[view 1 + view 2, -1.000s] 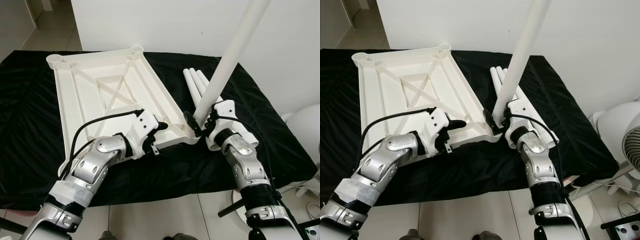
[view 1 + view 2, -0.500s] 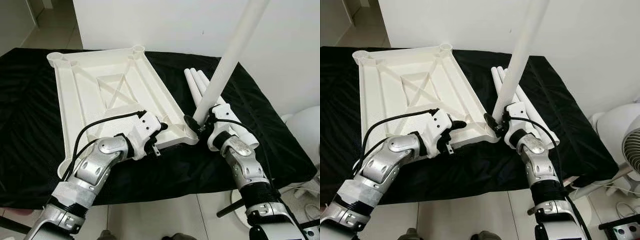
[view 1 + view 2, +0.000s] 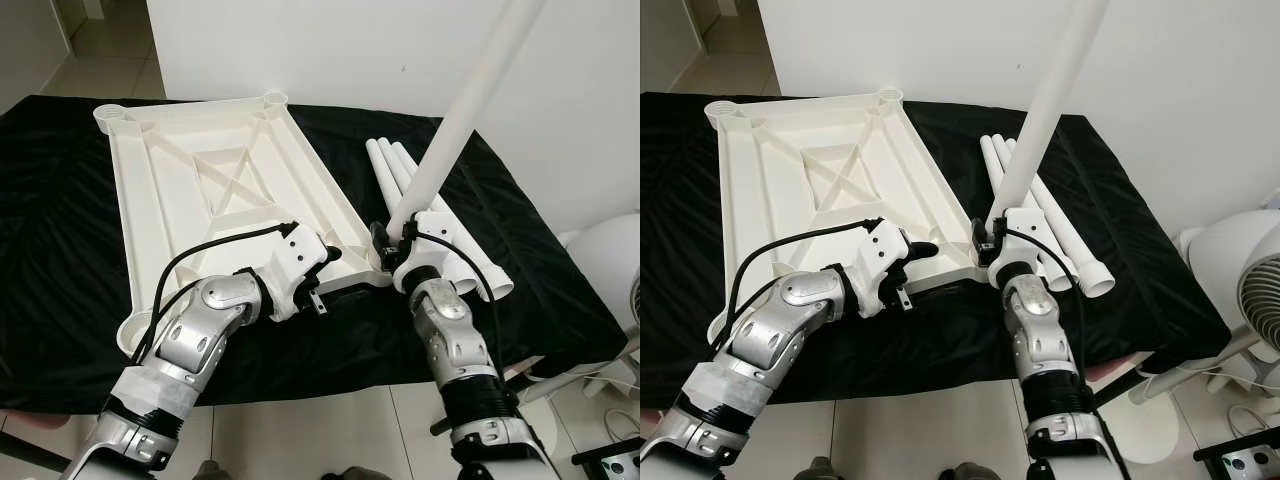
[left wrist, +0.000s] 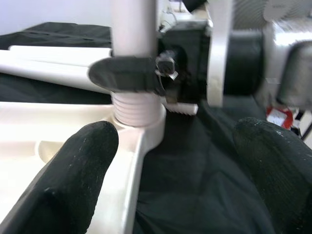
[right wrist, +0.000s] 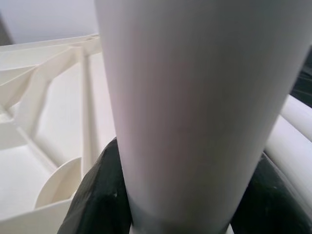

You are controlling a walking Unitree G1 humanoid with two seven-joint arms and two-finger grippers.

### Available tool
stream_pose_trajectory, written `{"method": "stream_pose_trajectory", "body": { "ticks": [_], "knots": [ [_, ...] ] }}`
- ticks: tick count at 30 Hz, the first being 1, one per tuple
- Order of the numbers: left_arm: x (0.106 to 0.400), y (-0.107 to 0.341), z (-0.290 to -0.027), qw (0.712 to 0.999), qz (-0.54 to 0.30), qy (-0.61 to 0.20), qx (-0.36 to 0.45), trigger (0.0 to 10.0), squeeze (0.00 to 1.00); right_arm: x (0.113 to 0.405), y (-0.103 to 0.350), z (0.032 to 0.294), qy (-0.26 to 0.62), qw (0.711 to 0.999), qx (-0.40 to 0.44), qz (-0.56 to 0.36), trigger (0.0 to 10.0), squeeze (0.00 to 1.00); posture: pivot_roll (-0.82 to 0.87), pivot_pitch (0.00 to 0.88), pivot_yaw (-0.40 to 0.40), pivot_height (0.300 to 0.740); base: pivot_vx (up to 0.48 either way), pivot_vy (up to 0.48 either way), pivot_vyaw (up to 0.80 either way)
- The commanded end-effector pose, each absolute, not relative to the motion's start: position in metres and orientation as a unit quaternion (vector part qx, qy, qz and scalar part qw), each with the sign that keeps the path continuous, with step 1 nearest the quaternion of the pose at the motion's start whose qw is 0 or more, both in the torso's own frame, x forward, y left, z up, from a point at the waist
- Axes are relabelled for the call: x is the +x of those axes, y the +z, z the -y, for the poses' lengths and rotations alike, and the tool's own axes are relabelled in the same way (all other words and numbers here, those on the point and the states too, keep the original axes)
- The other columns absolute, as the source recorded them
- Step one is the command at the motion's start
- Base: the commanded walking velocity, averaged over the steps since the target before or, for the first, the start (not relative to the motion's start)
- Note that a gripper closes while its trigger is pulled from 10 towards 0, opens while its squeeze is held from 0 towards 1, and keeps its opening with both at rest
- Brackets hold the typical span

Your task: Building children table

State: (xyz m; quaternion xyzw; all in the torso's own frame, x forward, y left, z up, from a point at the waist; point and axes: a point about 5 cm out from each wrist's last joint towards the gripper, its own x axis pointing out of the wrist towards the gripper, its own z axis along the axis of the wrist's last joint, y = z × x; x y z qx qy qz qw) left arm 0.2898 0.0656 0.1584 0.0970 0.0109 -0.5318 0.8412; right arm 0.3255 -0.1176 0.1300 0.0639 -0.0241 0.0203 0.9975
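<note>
The white tabletop [image 3: 200, 180] lies upside down on a black cloth [image 3: 60, 260]. My right gripper [image 3: 385, 238] is shut on a long white leg [image 3: 460, 120], low on its shaft. The leg stands nearly upright, tilted a little to the right. Its threaded end [image 4: 134, 107] sits in the tabletop's near right corner socket [image 4: 148, 131]. My left gripper [image 3: 322, 276] is open at the tabletop's near edge, just left of that corner. One of its fingers [image 4: 73, 180] is over the white plastic and the other is over the cloth.
Three spare white legs [image 3: 1070, 245] lie side by side on the cloth to the right of the tabletop. A white fan [image 3: 1265, 300] stands on the floor at the right. A white wall rises behind the table, and tiled floor lies below the near edge.
My right arm has turned and come down a little, bringing the leg's lower end onto the corner socket. The left gripper has stayed at the tabletop's near edge.
</note>
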Motion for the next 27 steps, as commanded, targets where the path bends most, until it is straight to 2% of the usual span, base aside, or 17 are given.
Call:
{"method": "stream_pose_trajectory", "body": {
  "ticks": [1, 5, 9, 10, 21, 22, 25, 27],
  "knots": [
    [0.299, 0.159, -0.070, 0.874, -0.014, -0.476, 0.100, 10.0, 0.00, 0.324, 0.126, 0.123, -0.015, 0.997, 0.079, 0.014, 10.0, 0.00, 0.06, 0.000, -0.102, 0.740, 0.000, 0.000, 0.00],
    [0.298, 0.159, -0.069, 0.872, -0.013, -0.478, 0.102, 10.0, 0.00, 0.321, 0.131, 0.103, -0.015, 0.996, 0.084, 0.023, 10.0, 0.00, 0.06, 0.000, -0.101, 0.740, 0.000, 0.000, 0.00],
    [0.298, 0.159, -0.068, 0.872, -0.013, -0.479, 0.102, 10.0, 0.00, 0.320, 0.132, 0.098, 0.000, 0.997, 0.078, 0.026, 10.0, 0.00, 0.06, 0.000, -0.101, 0.740, 0.000, 0.000, 0.00],
    [0.298, 0.159, -0.067, 0.871, -0.012, -0.480, 0.101, 10.0, 0.00, 0.320, 0.132, 0.100, 0.002, 0.996, 0.080, 0.028, 10.0, 1.00, 0.06, 0.000, -0.101, 0.740, 0.000, 0.000, 0.00],
    [0.296, 0.159, -0.068, 0.869, -0.011, -0.485, 0.095, 10.0, 0.00, 0.318, 0.141, 0.117, 0.028, 0.996, 0.074, 0.049, 10.0, 1.00, 0.06, 0.000, -0.101, 0.740, 0.000, 0.000, 0.00],
    [0.296, 0.160, -0.068, 0.868, -0.010, -0.487, 0.094, 10.0, 0.00, 0.318, 0.140, 0.122, 0.051, 0.995, 0.063, 0.050, 10.0, 0.00, 0.06, 0.000, -0.101, 0.740, 0.000, 0.000, 0.00],
    [0.296, 0.161, -0.066, 0.865, -0.007, -0.493, 0.090, 10.0, 0.00, 0.318, 0.138, 0.133, 0.127, 0.990, 0.023, 0.049, 10.0, 0.00, 0.06, 0.000, -0.096, 0.740, 0.000, 0.000, 0.00],
    [0.296, 0.161, -0.065, 0.865, -0.007, -0.494, 0.089, 10.0, 0.00, 0.318, 0.138, 0.134, 0.139, 0.989, 0.013, 0.048, 10.0, 0.00, 0.06, 0.000, -0.095, 0.740, 0.000, 0.000, 0.00]
  ]
}}
